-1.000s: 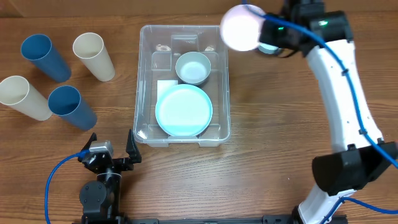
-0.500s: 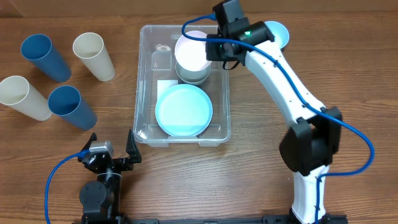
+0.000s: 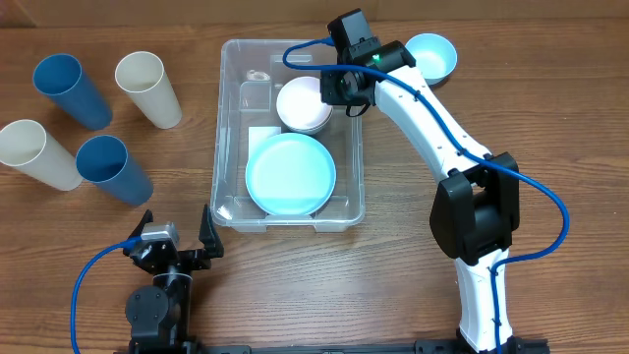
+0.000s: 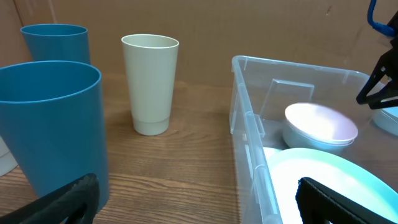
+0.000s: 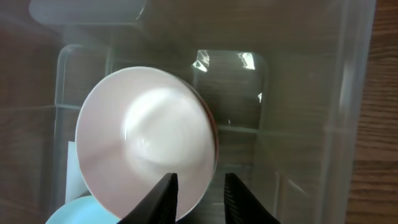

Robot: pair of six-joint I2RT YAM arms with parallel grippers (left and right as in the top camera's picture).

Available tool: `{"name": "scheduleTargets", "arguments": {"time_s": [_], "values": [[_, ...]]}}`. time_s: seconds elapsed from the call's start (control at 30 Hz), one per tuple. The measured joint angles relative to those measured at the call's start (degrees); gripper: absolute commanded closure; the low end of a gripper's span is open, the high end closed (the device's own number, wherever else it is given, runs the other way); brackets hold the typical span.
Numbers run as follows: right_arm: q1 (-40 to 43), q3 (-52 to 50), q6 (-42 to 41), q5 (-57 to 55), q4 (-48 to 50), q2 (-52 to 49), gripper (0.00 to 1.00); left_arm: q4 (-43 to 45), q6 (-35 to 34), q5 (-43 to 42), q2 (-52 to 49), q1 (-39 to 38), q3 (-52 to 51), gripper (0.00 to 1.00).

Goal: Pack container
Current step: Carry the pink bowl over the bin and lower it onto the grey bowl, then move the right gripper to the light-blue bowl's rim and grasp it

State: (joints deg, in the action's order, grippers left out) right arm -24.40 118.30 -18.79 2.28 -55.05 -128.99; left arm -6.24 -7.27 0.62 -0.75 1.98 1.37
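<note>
White bowl (image 3: 303,104) just lowered into the container (image 3: 236,167), nested on another bowl (image 4: 311,138) under the right fingers (image 5: 163,200) | grip on its rim: cannot tell | left fingers (image 4: 62,202) wide | one more packed

Clear plastic container (image 3: 232,147), rectangular with rounded corners, open-topped, upright mid-scene, long axis near-far. White label (image 3: 260,136) on floor. Holds light blue plate (image 3: 290,175) near end, white bowl (image 3: 303,103) far right.

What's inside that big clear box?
A light blue plate and a white bowl nested on another bowl, mostly covered. The plate hides part of a white label.
</note>
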Motion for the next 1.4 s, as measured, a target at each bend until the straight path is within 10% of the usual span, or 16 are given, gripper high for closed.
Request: {"name": "scheduleTargets", "arguments": {"time_s": [0.53,0.83,1.4], "values": [[6.19,21.64,0.74,-4.13,-21.84,6.58,0.59,0.0,0.0,-0.02,0.0,0.02,0.0,0.0],[25.88,20.15,-0.72,-3.06,-16.17,-1.95,0.59,0.0,0.0,-0.02,0.0,0.0,0.0,0.0],[25.73,18.84,-1.97,-0.76,-5.55,-15.15,0.6,0.0,0.0,-0.02,0.0,0.0,0.0,0.0]]}}
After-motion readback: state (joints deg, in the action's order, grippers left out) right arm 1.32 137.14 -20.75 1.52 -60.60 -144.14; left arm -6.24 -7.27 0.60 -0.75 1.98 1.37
